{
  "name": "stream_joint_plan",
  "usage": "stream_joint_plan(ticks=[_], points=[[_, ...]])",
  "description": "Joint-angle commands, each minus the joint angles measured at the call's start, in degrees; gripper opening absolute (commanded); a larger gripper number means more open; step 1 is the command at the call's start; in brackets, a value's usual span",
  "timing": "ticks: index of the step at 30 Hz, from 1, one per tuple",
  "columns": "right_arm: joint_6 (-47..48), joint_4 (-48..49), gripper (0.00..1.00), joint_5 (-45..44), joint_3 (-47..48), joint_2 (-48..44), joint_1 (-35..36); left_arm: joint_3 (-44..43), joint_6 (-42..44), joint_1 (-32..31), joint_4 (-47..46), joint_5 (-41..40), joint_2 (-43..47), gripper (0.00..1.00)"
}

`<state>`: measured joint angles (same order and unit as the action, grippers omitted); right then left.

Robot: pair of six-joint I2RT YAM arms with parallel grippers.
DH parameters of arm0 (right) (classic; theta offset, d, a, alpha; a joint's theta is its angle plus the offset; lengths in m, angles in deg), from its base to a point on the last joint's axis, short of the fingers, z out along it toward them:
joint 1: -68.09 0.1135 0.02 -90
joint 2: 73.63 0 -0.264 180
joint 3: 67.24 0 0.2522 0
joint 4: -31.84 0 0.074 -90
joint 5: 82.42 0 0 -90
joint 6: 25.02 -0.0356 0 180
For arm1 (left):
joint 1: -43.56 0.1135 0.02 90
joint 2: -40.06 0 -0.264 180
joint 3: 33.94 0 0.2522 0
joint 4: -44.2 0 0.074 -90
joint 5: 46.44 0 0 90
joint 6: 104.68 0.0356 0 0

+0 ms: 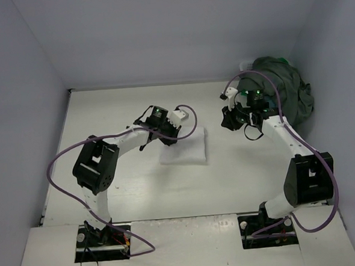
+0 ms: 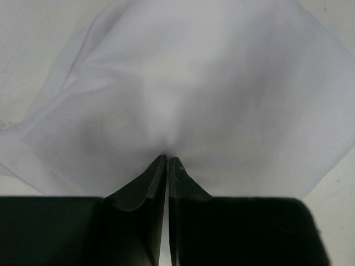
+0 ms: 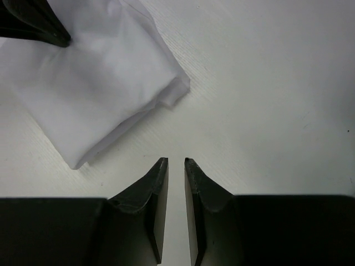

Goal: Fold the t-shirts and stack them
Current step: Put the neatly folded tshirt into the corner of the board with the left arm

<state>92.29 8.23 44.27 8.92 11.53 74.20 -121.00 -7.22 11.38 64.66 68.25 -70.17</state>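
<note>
White t-shirt [image 2: 194, 83] in left gripper [image 2: 167, 159]; olive-grey t-shirt heap [image 1: 283, 93], top view only.

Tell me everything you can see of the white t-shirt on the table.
The white t-shirt is thin, plain, soft cloth, folded into a compact, roughly rectangular bundle with layered edges. It lies flat on the pale table near its middle. The left tool, shut, meets its top, where the cloth puckers as if pinched. Nothing else touches it.

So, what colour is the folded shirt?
The folded shirt is white; the right wrist view shows it best.
</note>
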Motion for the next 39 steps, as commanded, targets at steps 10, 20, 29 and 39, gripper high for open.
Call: stream_joint_plan(ticks=[10, 20, 29, 39], points=[[0.82, -1.93, 0.03, 1.54, 6.51, 9.12, 15.59, -4.93, 2.03, 0.28, 4.46, -2.80, 12.41, 0.23], [-2.44, 0.09, 0.00, 6.29, 15.30, 21.44, 18.23, 2.28, 0.27, 7.74, 2.44, 0.36, 13.03, 0.00], [-3.14, 1.32, 0.00, 3.13, 15.39, 27.33, 20.78, 3.51, -2.98, 11.79, 2.35, 8.25, 8.64, 0.00], [-3.41, 1.94, 0.00, 1.72, 15.48, 29.18, 21.49, 2.02, -6.58, 15.12, 4.38, 17.93, 3.80, 0.16]])
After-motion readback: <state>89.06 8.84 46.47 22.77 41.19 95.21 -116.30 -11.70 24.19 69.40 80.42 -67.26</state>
